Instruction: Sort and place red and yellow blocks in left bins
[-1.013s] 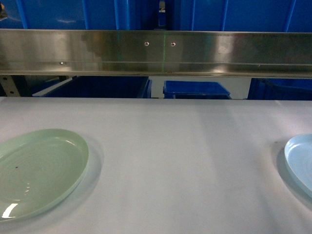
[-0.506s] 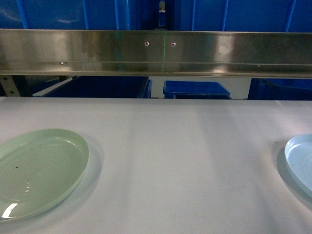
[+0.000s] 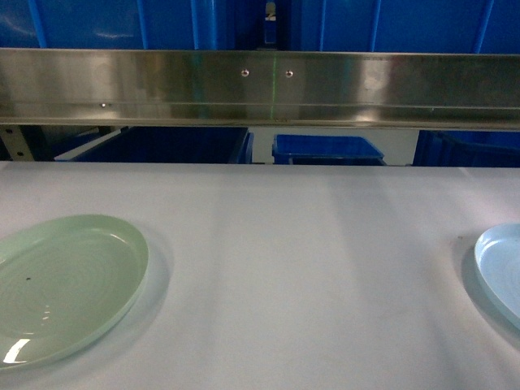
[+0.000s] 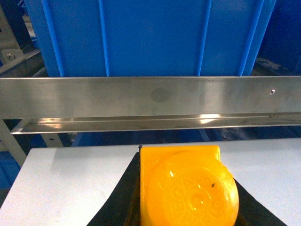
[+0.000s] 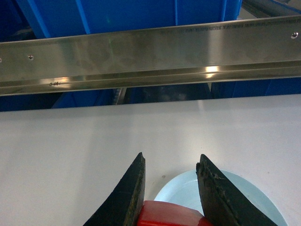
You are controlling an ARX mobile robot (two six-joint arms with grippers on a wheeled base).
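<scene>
In the left wrist view my left gripper [image 4: 183, 188] is shut on the yellow block [image 4: 188, 188]. The block is orange-yellow, with a round stud facing the camera, and a black finger [image 4: 117, 202] presses each side. It hangs over the white table's far edge, facing a large blue bin [image 4: 150, 37] behind a steel rail. In the right wrist view my right gripper [image 5: 171, 157] is shut on the red block [image 5: 169, 214], which sits low between the fingers above a pale blue plate [image 5: 244, 197]. Neither gripper shows in the head view.
A steel rail [image 3: 260, 85] runs across the back of the white table, with blue bins [image 3: 89, 24] behind it and a smaller blue crate [image 3: 325, 149] below it. A pale green plate [image 3: 65, 284] lies front left and a pale blue plate [image 3: 500, 272] at the right edge.
</scene>
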